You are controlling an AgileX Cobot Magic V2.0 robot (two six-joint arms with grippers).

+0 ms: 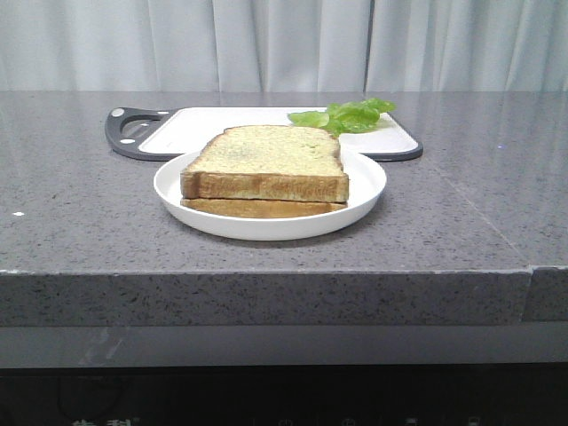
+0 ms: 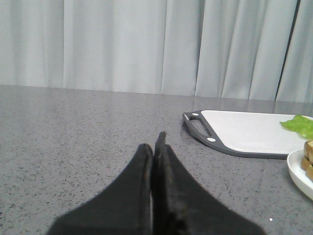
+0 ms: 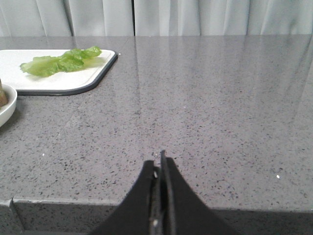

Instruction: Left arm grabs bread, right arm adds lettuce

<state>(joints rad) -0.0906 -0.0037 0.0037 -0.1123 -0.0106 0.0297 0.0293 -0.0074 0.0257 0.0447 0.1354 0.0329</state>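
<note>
Grey speckled counter [image 1: 461,231], front edge running across the lower half of the front view. No arm shows in that view.

Left gripper [image 2: 157,147]: seen only in its wrist view, fingers pressed together, nothing between them, low over bare counter. Right gripper [image 3: 160,161]: likewise only in its wrist view, fingers together, nothing held, near the counter's front edge.

Centre of the front view: white round plate [image 1: 368,191]. On it, a thin brown-edged slice [image 1: 257,208] lying flat, and the bread [image 1: 266,160] stacked directly on top, pale speckled face up, crust toward the camera.

Just behind the plate: white cutting board [image 1: 213,120] with dark rim, handle at its left end.

Lettuce [image 1: 348,115] lies on the board's right part, upper centre-right of the front view, apart from the bread.

Background: pale curtain [image 1: 284,44].
</note>
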